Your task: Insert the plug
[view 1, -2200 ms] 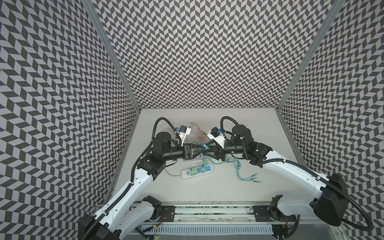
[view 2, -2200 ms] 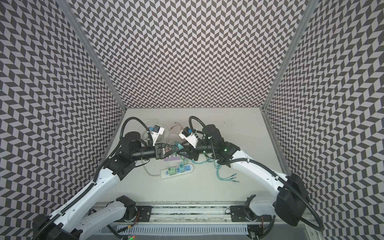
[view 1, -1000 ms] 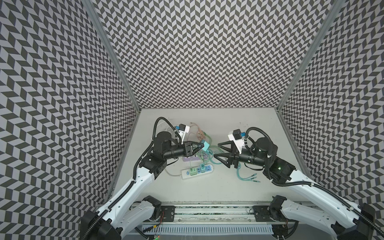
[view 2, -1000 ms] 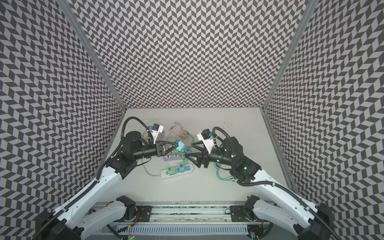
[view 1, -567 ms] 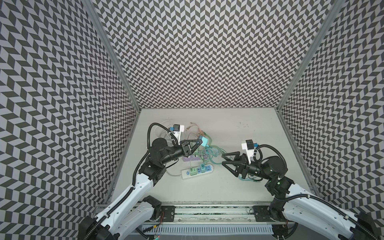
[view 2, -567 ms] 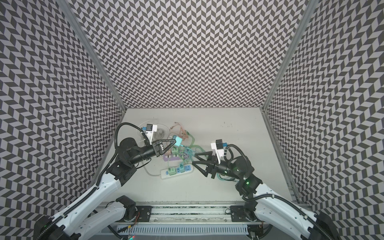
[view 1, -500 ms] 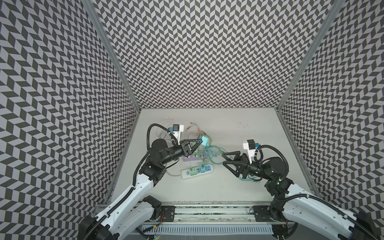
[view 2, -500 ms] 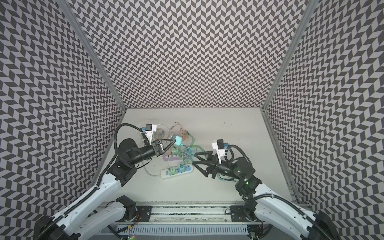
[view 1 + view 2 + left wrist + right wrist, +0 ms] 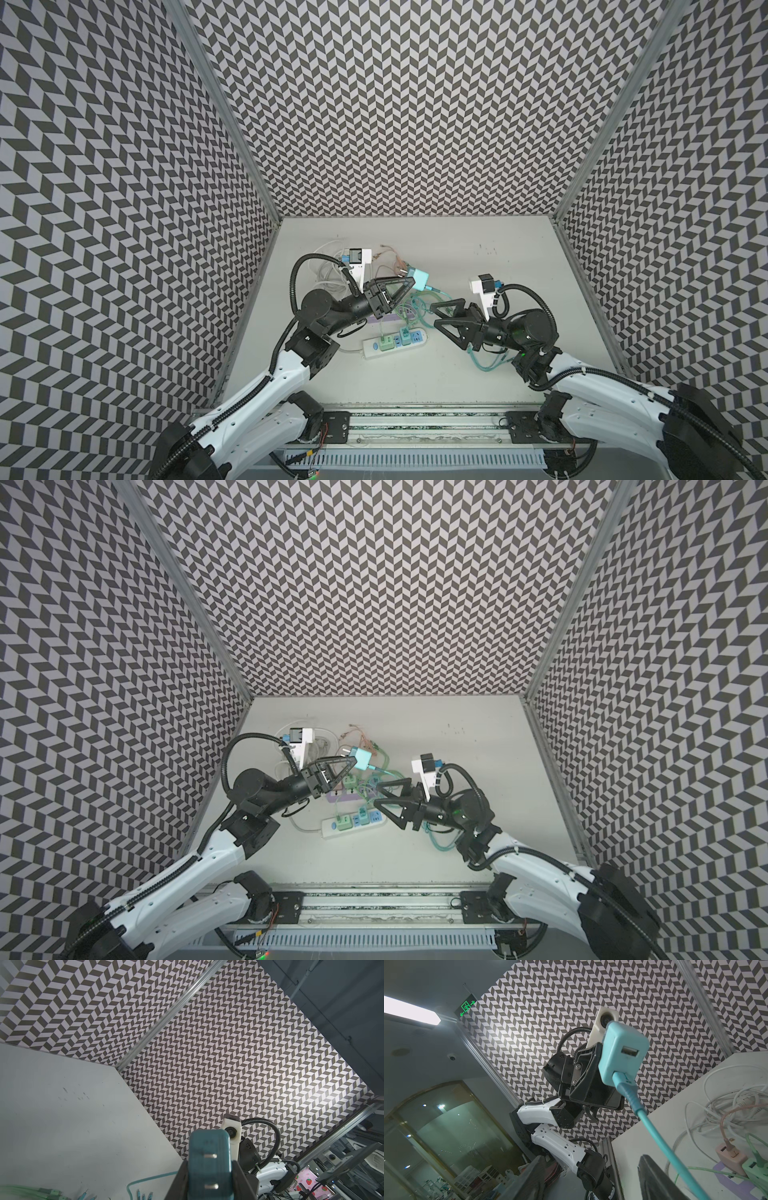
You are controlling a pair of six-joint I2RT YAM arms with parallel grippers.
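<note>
Table [image 9: 457, 249]: cable clutter on the left half, with two strips in it. The white power strip [image 9: 370, 348] lies nearest the rail, small adapters already seated. The purple strip [image 9: 338, 799] sits just behind it, also part filled. Can't tell from above which sockets are free.

My left gripper [image 9: 411, 282] is up off the table, above and behind the purple strip, clamped tight on the teal plug [image 9: 419, 279]. My right gripper [image 9: 434, 314] hangs near the white strip's end, jaws apart with nothing in them. It points toward the plug but is apart from it.

The teal cable [image 9: 654, 1126] leaves the plug's USB face and drops toward the table. Looks slack.

Prongs [image 9: 209, 1155]: two flat blades facing back at my left wrist camera, not down at a strip.

Step, as I read it: plug picked and lifted, insertion not begun. Next move needs the wrist turned so the blades face down, then lined up over a free slot pair and pressed straight in. The right gripper should probably pin the strip so it doesn't slide. Watch the cable for snags on the seated adapters.
</note>
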